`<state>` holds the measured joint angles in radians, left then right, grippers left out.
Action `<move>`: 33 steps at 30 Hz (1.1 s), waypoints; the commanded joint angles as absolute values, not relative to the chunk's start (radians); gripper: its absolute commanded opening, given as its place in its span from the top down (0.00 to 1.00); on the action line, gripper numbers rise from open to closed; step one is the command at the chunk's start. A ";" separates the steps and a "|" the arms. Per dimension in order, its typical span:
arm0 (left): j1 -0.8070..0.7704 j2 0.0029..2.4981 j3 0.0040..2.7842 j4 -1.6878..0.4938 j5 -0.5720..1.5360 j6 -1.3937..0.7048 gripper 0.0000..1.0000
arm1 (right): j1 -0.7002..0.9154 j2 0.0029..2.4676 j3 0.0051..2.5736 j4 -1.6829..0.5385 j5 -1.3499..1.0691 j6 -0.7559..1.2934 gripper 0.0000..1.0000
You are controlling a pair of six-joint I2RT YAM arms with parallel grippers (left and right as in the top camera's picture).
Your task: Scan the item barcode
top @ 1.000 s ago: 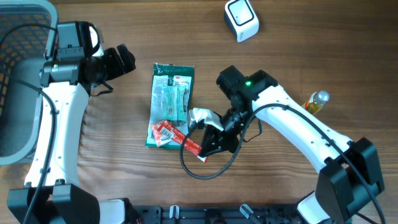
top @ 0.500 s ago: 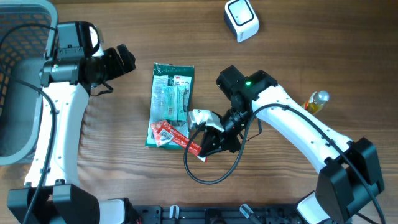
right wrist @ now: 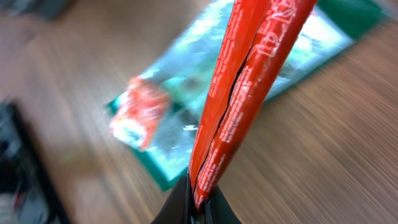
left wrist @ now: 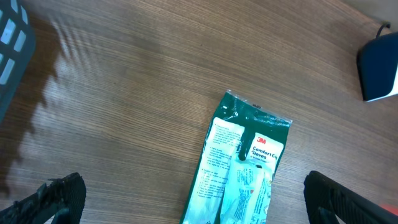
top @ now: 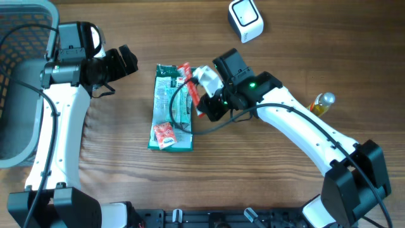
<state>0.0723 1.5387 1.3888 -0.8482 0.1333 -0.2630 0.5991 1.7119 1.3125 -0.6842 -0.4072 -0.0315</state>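
Observation:
My right gripper (top: pixel 200 103) is shut on the lower end of a long red snack packet (top: pixel 188 82), which hangs in the air over the green glove package (top: pixel 172 107). In the right wrist view the red packet (right wrist: pixel 249 93) rises out of the closed jaws of that gripper (right wrist: pixel 200 205), with the green package (right wrist: pixel 180 149) blurred beneath. The white scanner (top: pixel 245 20) stands at the back of the table, apart from the packet. My left gripper (top: pixel 120 63) is open and empty, left of the green package (left wrist: pixel 242 168).
A small red-and-white packet (top: pixel 164 134) lies on the green package's near end. A small bottle (top: pixel 321 103) lies at the right. A grey basket (top: pixel 19 76) stands at the far left. A black cable loops over my right arm.
My right gripper has lifted the red packet off the table by the green package's near end and swung it back and up over the package. The left arm has not moved.

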 commanded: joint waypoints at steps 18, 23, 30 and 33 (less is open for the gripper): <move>0.076 1.536 1.401 -0.847 0.145 -0.242 0.00 | 0.599 1.713 1.316 -0.701 -0.253 0.157 0.96; 0.076 1.536 1.401 -0.847 0.145 -0.242 0.00 | 0.599 1.713 1.316 -0.702 -0.253 0.157 0.96; 0.076 1.536 1.401 -0.847 0.145 -0.242 0.00 | 0.599 1.713 1.316 -0.704 -0.253 0.157 0.96; 0.076 1.536 1.401 -0.847 0.145 -0.242 0.00 | 0.599 1.713 1.316 -0.704 -0.253 0.157 0.95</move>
<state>0.0723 1.5387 1.3888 -0.8486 0.1333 -0.2630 0.5991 1.7119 1.3125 -0.7021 -0.2672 0.1387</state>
